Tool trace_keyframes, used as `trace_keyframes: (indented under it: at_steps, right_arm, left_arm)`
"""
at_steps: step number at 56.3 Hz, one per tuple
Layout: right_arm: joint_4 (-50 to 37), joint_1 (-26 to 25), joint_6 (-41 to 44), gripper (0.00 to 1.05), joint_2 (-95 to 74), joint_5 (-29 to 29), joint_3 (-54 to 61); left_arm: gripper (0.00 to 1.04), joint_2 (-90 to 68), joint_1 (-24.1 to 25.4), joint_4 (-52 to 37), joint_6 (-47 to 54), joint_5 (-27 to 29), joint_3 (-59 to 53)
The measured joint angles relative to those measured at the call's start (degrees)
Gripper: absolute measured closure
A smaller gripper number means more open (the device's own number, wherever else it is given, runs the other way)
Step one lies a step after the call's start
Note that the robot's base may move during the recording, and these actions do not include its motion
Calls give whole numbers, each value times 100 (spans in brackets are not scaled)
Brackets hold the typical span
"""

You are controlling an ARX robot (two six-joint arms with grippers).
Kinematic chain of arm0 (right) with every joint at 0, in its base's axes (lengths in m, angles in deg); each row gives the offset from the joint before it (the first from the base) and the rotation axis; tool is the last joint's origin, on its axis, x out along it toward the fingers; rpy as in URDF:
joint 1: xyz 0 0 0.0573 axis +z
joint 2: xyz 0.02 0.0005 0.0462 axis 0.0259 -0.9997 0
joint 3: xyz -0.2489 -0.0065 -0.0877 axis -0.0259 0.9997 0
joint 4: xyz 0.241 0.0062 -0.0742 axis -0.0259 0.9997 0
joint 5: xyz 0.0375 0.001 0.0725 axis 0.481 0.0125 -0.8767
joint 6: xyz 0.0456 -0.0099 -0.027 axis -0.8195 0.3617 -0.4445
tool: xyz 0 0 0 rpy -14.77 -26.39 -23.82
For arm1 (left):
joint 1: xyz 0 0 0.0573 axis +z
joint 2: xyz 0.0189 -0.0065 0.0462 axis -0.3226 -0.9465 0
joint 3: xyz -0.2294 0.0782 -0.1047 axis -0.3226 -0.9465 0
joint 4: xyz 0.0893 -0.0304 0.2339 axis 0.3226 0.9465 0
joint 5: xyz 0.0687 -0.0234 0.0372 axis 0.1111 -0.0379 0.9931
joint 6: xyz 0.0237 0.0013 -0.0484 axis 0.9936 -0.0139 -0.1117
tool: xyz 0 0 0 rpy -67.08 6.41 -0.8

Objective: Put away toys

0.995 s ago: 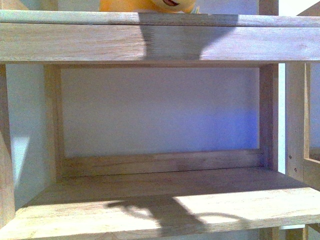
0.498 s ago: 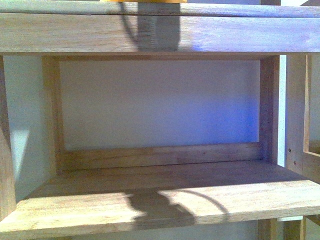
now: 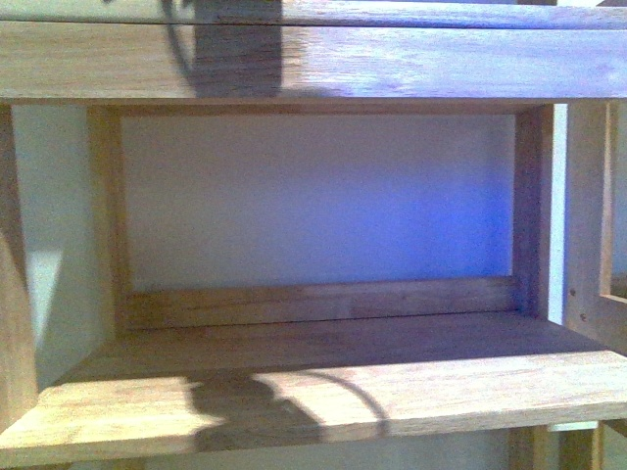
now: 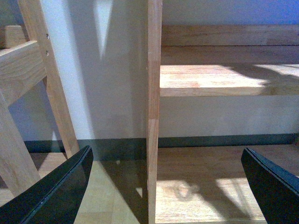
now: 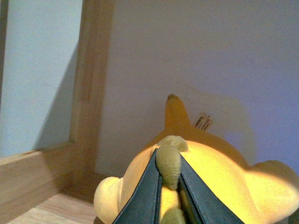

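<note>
Right wrist view alone shows us the plush (image 5: pixel 219 168), our right jaws pinched on its ear (image 5: pixel 169 161); left jaws gape over bare shelf (image 4: pixel 210 79).

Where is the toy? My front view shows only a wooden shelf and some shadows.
Observer: The right wrist view has it. The orange-yellow plush animal is pinched by its olive ear patch in the right gripper, in front of a pale wall.
Operator: Is the other arm helping to hold it?
Observer: No. The left gripper is open and holds nothing, and it faces a wooden shelf upright.
</note>
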Motion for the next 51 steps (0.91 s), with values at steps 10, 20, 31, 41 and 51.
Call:
trace_keyframes:
  at_steps: [10,20,31,41,51]
  right_arm:
    - [-13,221,2,98,0,22,-122]
    - [-74,382,9,98,9,-46,-131]
    - [-208,481,-17,98,9,-116,-131]
    - [-341,481,-205,98,9,-164,-131]
    - [-411,481,-313,98,0,-199,-131]
  left_arm:
    - [6,0,0,0,0,0,0]
    - [6,0,0,0,0,0,0]
    - [6,0,0,0,2,0,0]
    - [6,0,0,0,0,0,0]
    - [6,0,0,0,0,0,0]
